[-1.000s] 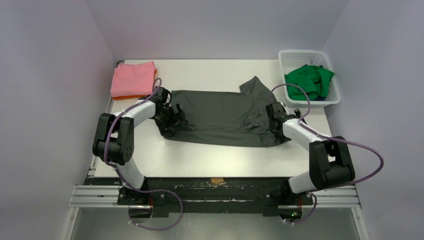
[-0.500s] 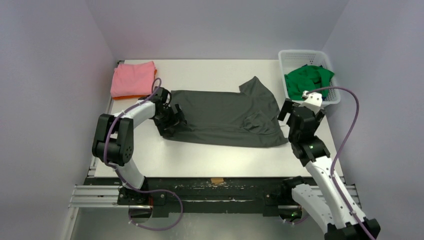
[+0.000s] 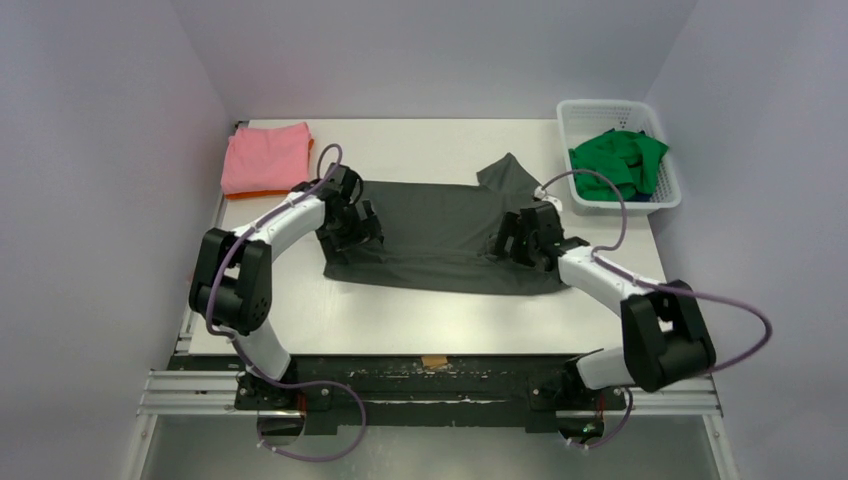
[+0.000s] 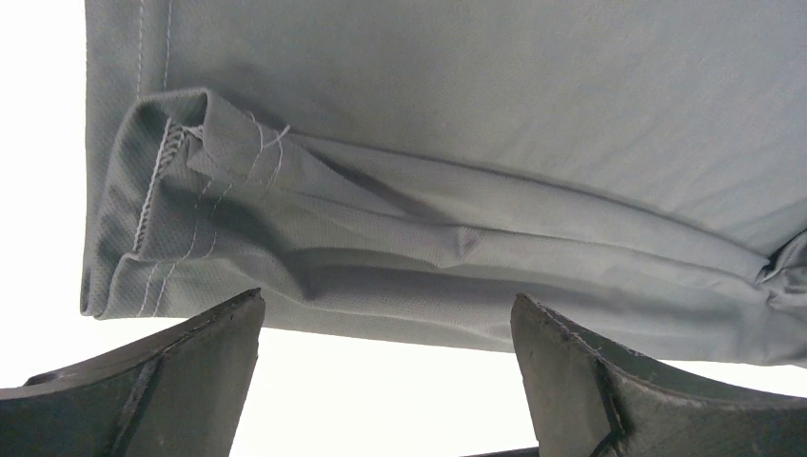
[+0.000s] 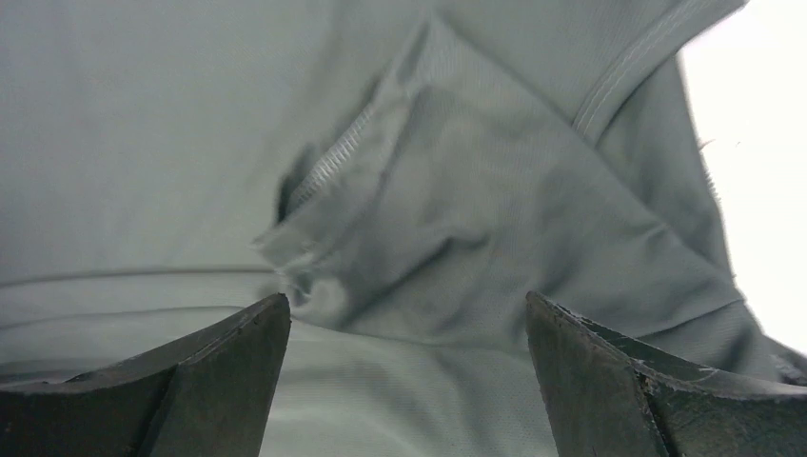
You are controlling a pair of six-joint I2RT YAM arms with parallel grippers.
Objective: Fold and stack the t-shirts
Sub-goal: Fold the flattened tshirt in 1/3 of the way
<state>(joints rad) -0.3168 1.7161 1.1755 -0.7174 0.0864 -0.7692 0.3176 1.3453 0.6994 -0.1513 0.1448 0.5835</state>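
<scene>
Dark grey short-sleeved cloth t-shirt [image 3: 440, 235]: one, spread flat mid white table [image 3: 420, 140]. Soft, light, limp, likely to sag and crease on lifting; best pinched at stitched, doubled edges at either end.
Folded pink cloth t-shirt [image 3: 265, 155]: one, far-left corner, atop orange t-shirt [image 3: 262, 193], one, edge only showing.
Bright green t-shirt [image 3: 615, 160]: one, crumpled in white plastic lattice basket [image 3: 600, 108], one.
Left gripper [image 3: 352, 228], right gripper [image 3: 515, 240]: two, jaws apart, empty, low over opposite ends of grey cloth.
</scene>
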